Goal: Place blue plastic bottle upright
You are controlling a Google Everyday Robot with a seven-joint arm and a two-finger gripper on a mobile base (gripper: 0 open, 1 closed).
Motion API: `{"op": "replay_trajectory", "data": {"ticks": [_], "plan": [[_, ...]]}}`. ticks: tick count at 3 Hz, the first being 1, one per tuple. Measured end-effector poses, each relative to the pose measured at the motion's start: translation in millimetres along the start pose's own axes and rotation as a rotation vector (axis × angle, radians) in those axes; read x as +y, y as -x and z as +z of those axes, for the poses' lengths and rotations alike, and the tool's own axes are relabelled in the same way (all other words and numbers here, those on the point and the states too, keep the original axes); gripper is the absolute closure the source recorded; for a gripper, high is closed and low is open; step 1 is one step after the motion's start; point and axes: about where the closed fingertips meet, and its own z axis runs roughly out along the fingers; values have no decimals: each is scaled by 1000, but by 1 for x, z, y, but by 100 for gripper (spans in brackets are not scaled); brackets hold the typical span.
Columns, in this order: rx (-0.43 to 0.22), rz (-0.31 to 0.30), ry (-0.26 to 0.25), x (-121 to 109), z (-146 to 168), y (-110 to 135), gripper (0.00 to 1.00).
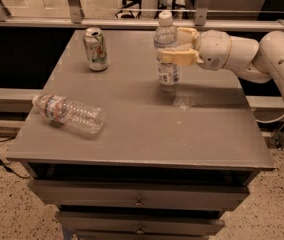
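Observation:
The blue plastic bottle is upright just above the grey table, toward the back and right of centre. It has a white cap and a white label low on its body. My gripper comes in from the right on a white arm. Its cream fingers are closed around the bottle's middle, one in front and one behind. The bottle's base is still a little above the tabletop.
A silver-green drink can stands upright at the back left. A longer clear ribbed bottle with a red-blue label lies on its side near the left edge. Drawers sit under the table. A rail runs behind.

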Motion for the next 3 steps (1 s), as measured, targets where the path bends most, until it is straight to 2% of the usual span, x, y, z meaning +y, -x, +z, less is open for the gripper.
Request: {"op": "replay_trajectory", "data": {"ticks": [1, 2, 3], "plan": [[6, 91, 29, -1, 2, -16, 73], [2, 124, 32, 0, -1, -25, 43], [3, 136, 22, 2, -8, -31, 20]]}}
